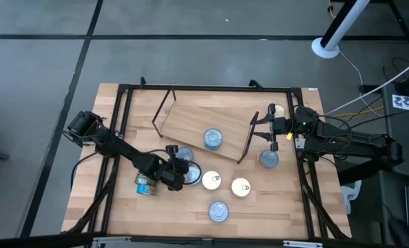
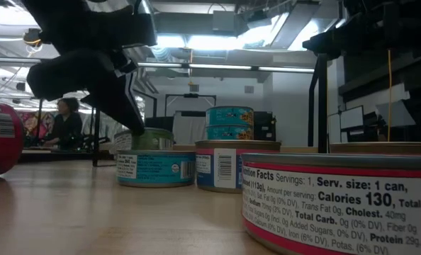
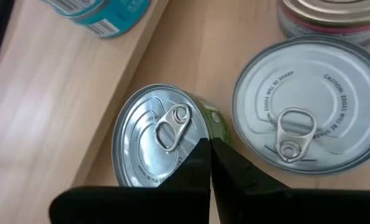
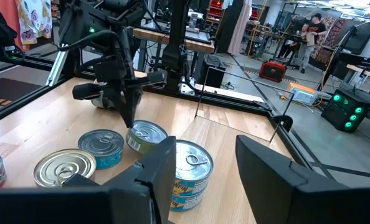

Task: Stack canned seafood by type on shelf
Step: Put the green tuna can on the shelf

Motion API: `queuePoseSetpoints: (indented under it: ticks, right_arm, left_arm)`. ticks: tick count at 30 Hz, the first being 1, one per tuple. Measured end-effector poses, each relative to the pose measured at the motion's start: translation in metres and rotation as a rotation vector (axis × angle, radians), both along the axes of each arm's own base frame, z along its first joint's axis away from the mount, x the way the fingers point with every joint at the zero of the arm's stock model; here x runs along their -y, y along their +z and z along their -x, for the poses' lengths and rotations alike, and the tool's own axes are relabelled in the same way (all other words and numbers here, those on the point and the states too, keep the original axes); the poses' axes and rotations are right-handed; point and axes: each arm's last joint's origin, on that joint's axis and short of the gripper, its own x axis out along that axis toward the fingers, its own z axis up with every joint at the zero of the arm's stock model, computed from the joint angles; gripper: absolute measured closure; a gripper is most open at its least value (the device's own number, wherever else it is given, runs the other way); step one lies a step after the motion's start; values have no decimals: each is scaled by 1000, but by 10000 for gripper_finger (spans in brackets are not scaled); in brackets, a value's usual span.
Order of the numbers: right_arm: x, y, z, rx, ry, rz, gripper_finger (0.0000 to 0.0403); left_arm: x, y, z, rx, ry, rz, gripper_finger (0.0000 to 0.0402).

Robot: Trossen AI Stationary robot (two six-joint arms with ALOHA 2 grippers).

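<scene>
The shelf (image 1: 191, 117) is a light-wood board on black wire legs in the table's middle. A stack of two teal-labelled tins (image 1: 213, 138) (image 2: 229, 122) stands on it. My left gripper (image 1: 173, 164) (image 3: 210, 152) is shut, at the shelf's near edge, over a silver-lidded tin with a green label (image 3: 160, 134) (image 4: 146, 134). This tin sits tilted just beside the board's edge. My right gripper (image 1: 268, 129) (image 4: 203, 168) is open, at the shelf's right end, above the board and touching nothing. Several more tins lie on the table near the shelf. My left gripper comes from above, pointing down, and its shut fingertips (image 3: 200, 152) meet the green-labelled tin at the lid's rim (image 3: 194, 140), on the side away from the shelf. The tin is tilted, with its far side just short of the shelf's near edge (image 3: 110, 134).
A blue-labelled silver tin (image 1: 191, 173) (image 3: 297, 118) stands right beside the left gripper. Two gold-lidded tins (image 1: 211, 180) (image 1: 240, 187), a silver one (image 1: 218, 211), a teal-green one (image 1: 147, 184), one by the shelf's right legs (image 1: 269, 159) and one at the far right (image 1: 278, 110). Black frame rails border the tabletop.
</scene>
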Motion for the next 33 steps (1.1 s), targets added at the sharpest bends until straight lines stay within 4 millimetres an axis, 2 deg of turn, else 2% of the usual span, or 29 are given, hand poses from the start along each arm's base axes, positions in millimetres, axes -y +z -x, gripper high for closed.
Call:
queuePoseSetpoints:
  ticks: [20,33]
  right_arm:
    - [0,0,0,0,0,0,235]
    - [0,0,0,0,0,0,235]
  left_arm:
    - [3,27,-12,11,-28,-46,401]
    - [-23,28,-22,-24,-8,-97,401]
